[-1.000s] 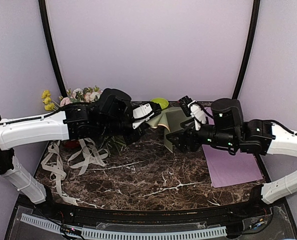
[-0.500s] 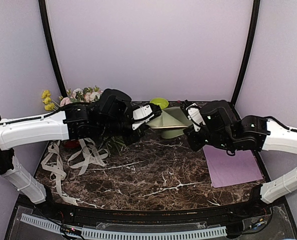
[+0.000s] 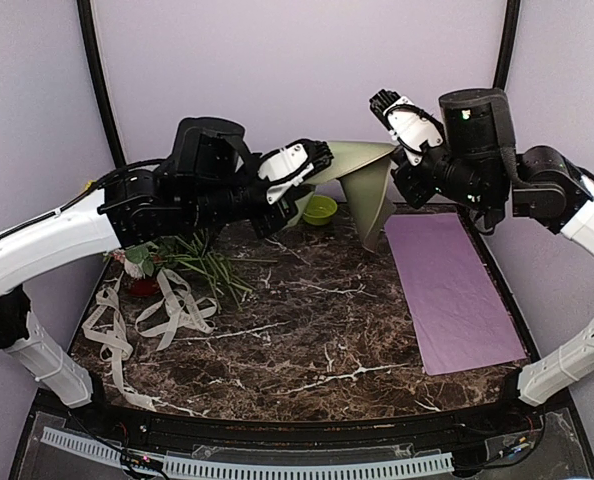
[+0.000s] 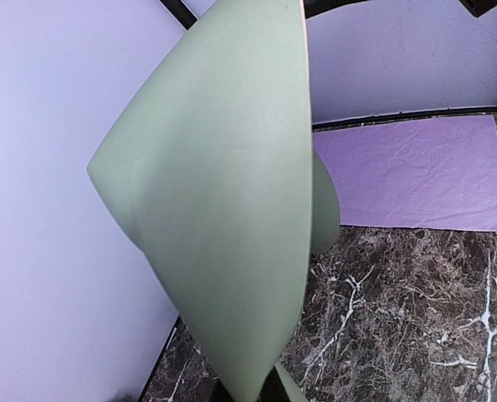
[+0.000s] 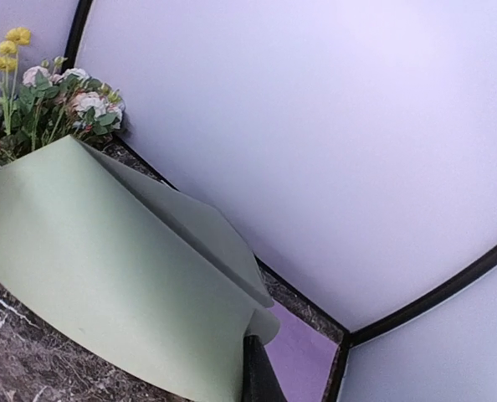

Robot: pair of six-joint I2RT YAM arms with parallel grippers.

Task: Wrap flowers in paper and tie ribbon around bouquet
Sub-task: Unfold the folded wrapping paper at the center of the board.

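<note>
The left end effector (image 3: 317, 158) is clenched on one edge of the paper (image 3: 362, 185). The right end effector (image 5: 252, 370) is clamped too, and the sheet's corner runs right into its dark finger, so I'd say it has a grasp on the paper as well. A second ago that right one was gaping, lower over the worktop (image 3: 307, 340), with the sheet bunched between the arms. Now both arms are up high and the sage-green sheet hangs in the air between them, one flap drooping toward the green bowl (image 3: 320, 208).

To my eye the sheet has only been picked up, ready to spread out. The wrapping itself hasn't started. The flowers (image 3: 205, 262) lie bare on the worktop under the left arm, and the ribbon (image 3: 167, 310) sits in loose loops just beside them, untouched.

The left wrist view catches a thin peach line along the sheet's edge, perhaps a second layer behind, and the purple sheet (image 4: 416, 172) lying flat beyond. The right wrist view shows yellow and pale blooms past the paper's far end, which the left arm hides from above. Only the overhead view shows the ribbon clearly.
</note>
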